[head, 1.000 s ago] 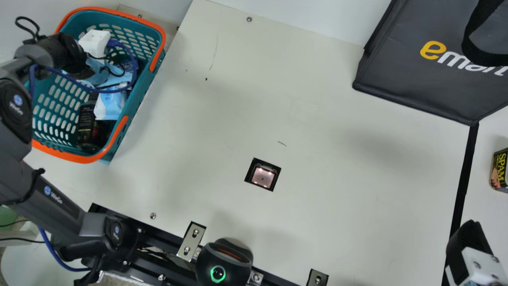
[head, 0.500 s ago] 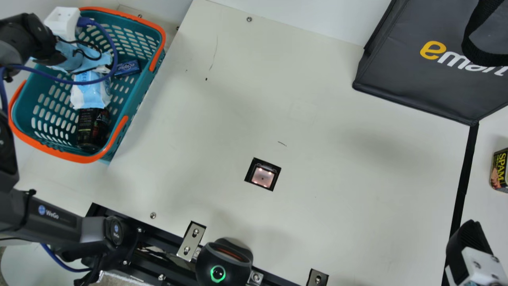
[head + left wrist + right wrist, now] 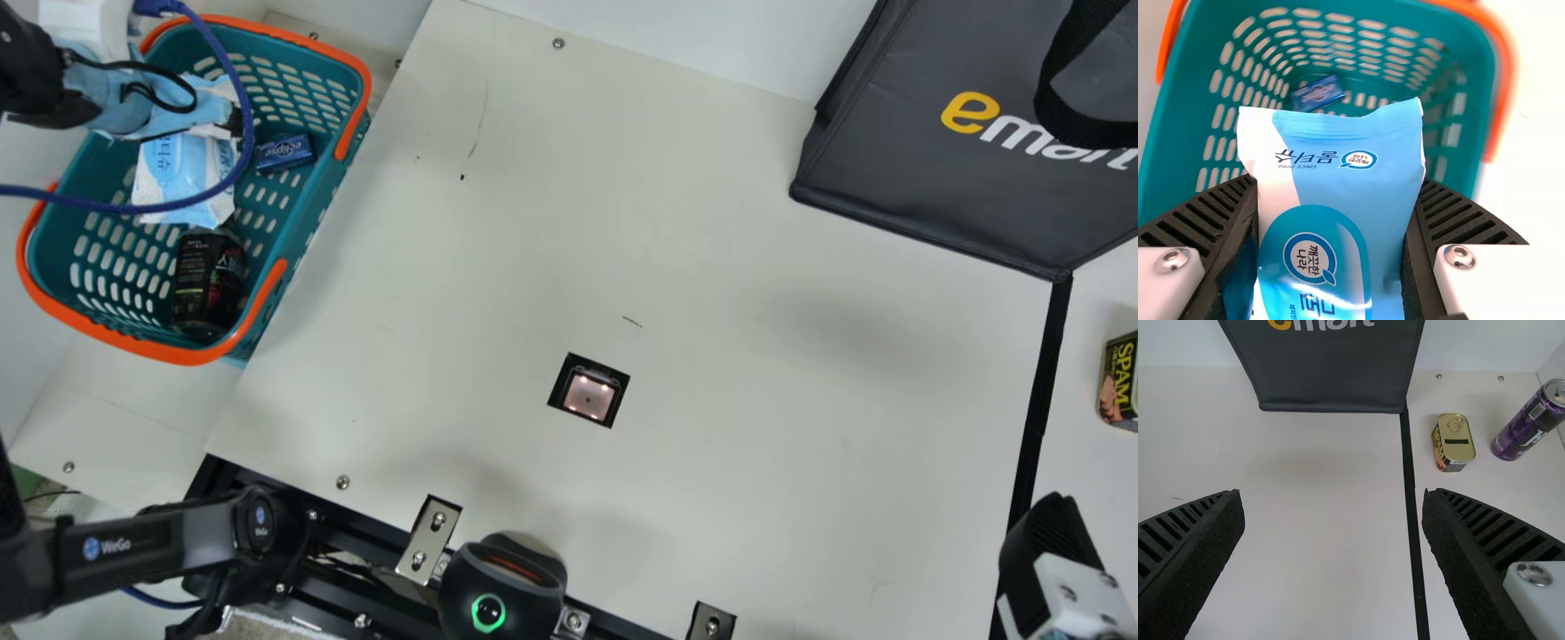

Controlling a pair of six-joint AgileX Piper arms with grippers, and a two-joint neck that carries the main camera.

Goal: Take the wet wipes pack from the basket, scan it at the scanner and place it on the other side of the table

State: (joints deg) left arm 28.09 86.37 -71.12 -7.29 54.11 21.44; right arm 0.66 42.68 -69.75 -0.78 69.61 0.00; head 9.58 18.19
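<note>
The left jaws grasp the wipes pack [image 3: 1338,137] by its two long edges, one finger pressing from each side. The printed face lies bare between them and one end sticks out past the tips, so a code on an uncovered part could probably be read without a change of grip. The pack is at the basket [image 3: 313,49]; I can't tell how far it has cleared the rim. Beyond those tips, down in the basket, lies a blue box [image 3: 1318,93], and a dark can [image 3: 207,284] sits there too, apart from the jaws.

The right jaws are released, spread over the table [image 3: 1325,553] with nothing between them, out of the left arm's way. Ahead of them stands the bag [image 3: 1331,370]; ahead and to their right, past the black tape [image 3: 1410,487], are a tin [image 3: 1453,443] and a purple can [image 3: 1531,423], so that is likely the far side meant for the pack.

The scanner [image 3: 589,396] lies between the two pairs of jaws. The next move is probably a clean lift, since the soft pack may sag or catch the rim, then a carry there.
</note>
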